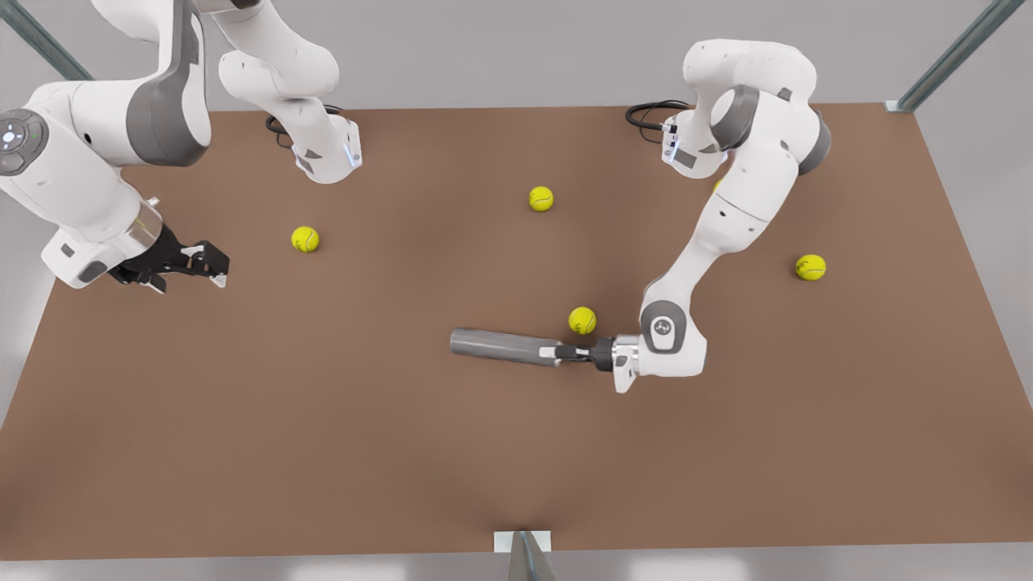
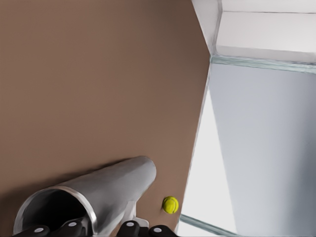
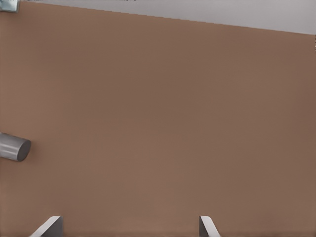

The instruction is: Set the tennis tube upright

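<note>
The tennis tube (image 1: 496,345) lies flat on the brown table (image 1: 323,420), at about the front view's centre, its long axis running left to right. My left gripper (image 1: 561,353) is at the tube's right end, level with the table. In the left wrist view the tennis tube (image 2: 113,182) shows its open silvery rim, and the left gripper (image 2: 98,228) is shut on that rim's wall. My right gripper (image 1: 211,266) waits open above the table at the front view's left. The right wrist view shows the right gripper (image 3: 128,227) spread wide and the tennis tube's far end (image 3: 14,147).
Several yellow-green tennis balls lie on the table; one ball (image 1: 582,320) sits just behind the gripped end, another ball (image 1: 305,239) is near the right gripper. A ball (image 2: 171,204) lies past the tube in the left wrist view. A metal post (image 1: 523,550) stands at the front edge.
</note>
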Robot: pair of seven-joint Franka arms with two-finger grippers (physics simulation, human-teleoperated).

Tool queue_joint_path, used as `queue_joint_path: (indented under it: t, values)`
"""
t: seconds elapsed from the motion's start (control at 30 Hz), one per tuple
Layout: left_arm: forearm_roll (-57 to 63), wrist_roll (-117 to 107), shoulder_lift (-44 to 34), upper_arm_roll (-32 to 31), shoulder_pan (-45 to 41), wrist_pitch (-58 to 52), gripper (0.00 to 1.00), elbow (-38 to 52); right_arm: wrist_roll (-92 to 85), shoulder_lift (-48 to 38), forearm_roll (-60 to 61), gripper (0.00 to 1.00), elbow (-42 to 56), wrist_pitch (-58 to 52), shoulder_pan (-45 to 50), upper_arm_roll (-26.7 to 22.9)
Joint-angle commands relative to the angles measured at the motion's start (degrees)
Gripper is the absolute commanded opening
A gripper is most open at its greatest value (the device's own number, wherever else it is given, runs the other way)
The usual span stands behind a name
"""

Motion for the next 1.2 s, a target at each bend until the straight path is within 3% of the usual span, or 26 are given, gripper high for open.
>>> queue_joint_path:
  t: [0.0, 0.37, 0.57, 1.17]
  values:
    - [-0.54, 0.00, 0.00, -0.01, 0.02, 0.00, 0.23, -0.02, 0.00, 0.00, -0.01, 1.00, 0.00, 0.00, 0.08, -0.01]
    - [-0.71, 0.00, -0.53, -2.03, 1.33, 0.09, 0.21, -0.72, -0.09, 0.08, -0.01, 1.00, -0.18, 0.26, 0.17, -0.01]
    - [-1.68, -0.53, -0.44, -6.69, 6.26, -0.09, 0.21, -1.69, 0.00, 0.08, -0.01, 1.00, -0.18, 0.00, 0.17, -0.01]
    - [-0.63, -18.98, -7.74, -6.87, 13.02, -11.07, 0.21, -4.76, 0.00, 0.00, -0.01, 1.00, -0.18, -0.35, 0.17, 0.08]
